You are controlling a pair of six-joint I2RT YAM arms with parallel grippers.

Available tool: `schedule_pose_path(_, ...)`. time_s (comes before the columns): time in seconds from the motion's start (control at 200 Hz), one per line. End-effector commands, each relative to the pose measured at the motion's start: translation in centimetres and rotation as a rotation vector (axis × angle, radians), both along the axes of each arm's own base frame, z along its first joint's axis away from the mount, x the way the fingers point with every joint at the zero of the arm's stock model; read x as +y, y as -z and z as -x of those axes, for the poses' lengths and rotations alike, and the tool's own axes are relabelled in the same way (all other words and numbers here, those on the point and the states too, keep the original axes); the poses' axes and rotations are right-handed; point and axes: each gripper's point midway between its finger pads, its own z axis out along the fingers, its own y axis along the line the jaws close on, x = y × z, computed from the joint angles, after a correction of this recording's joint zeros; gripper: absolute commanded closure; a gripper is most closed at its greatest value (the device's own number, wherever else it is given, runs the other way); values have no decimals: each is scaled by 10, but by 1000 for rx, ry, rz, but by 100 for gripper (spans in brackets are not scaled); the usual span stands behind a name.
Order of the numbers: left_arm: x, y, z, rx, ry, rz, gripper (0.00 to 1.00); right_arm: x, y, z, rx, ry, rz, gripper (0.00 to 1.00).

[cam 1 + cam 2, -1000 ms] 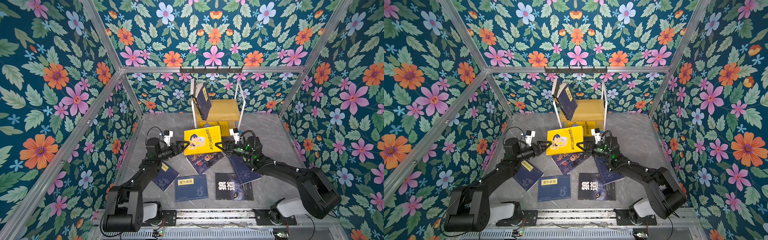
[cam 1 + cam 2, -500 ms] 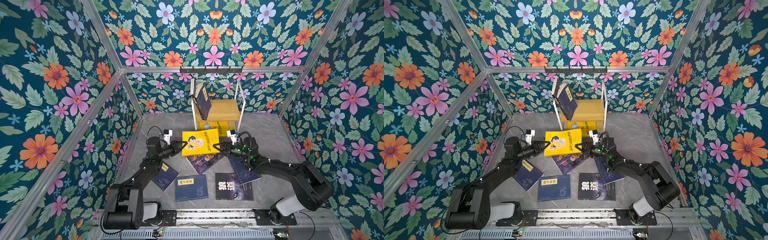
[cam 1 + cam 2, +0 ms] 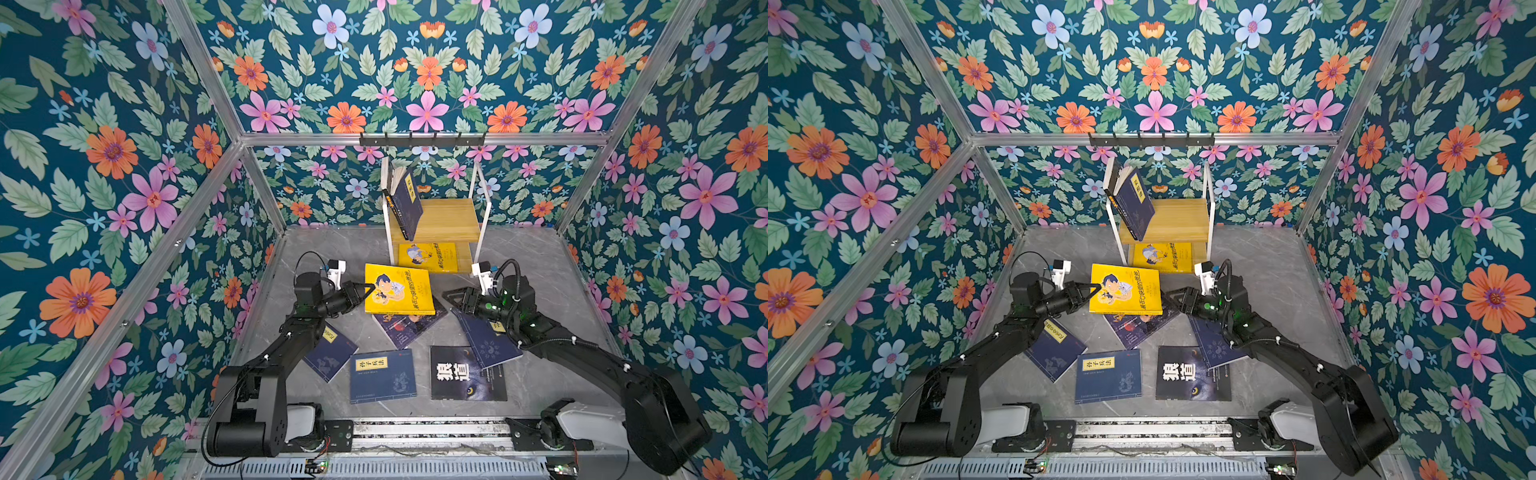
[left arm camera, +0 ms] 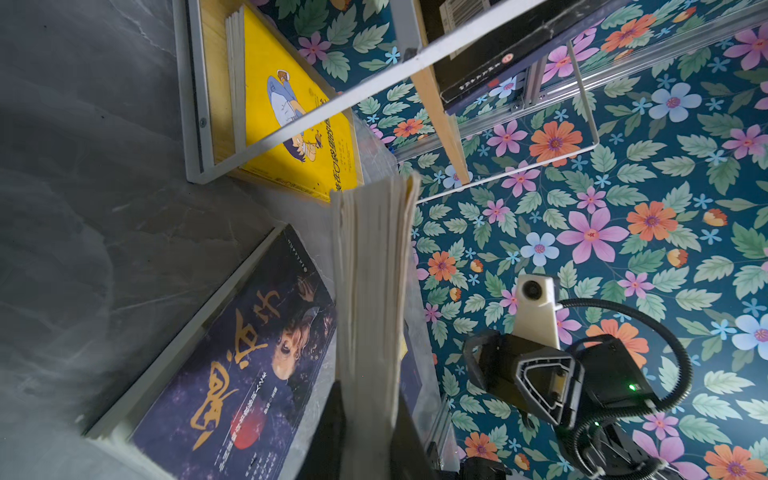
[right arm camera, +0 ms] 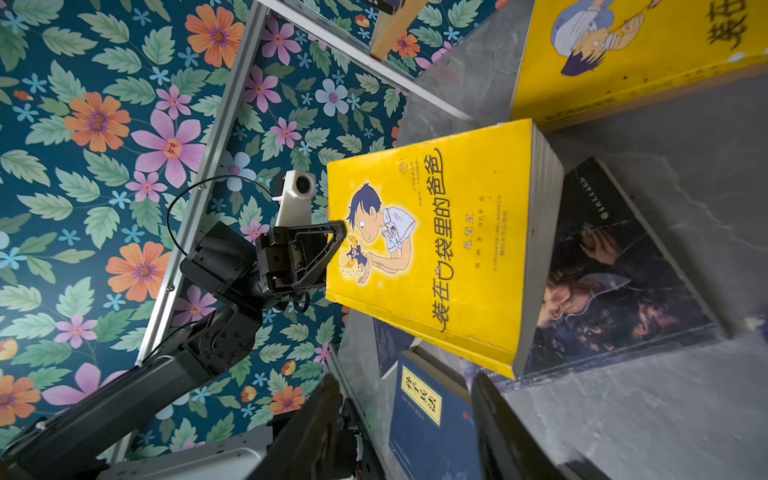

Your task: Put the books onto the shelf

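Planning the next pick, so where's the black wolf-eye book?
In a top view the black wolf-eye book lies flat at the front of the table, just right of centre, beside the navy yellow-label book; another navy book overlaps its far right corner.

The yellow cartoon-boy book (image 5: 428, 257) carries the black title 装在口袋里的爸爸 along its cover; the small lines beside it are too fine to read. A second yellow book (image 3: 428, 257) on the lower board of the shelf (image 3: 449, 220) shows the same title. The black book (image 3: 467, 374) reads 狼道 in large white characters. A flat navy book (image 3: 382, 376) bears 孙子兵法 on its yellow label. The orange brush title on the portrait cover (image 4: 249, 361) cannot be made out
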Motion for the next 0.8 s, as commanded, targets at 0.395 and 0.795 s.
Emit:
schedule_pose_path(0.395,-2,-12,0,-49,19,9,100,-55,-22,23,-463,112,703,39)
schedule_pose_path(0.795,-2,-14,2,-44,12,15,100,22,-21,41,-933,-198,1035,39)
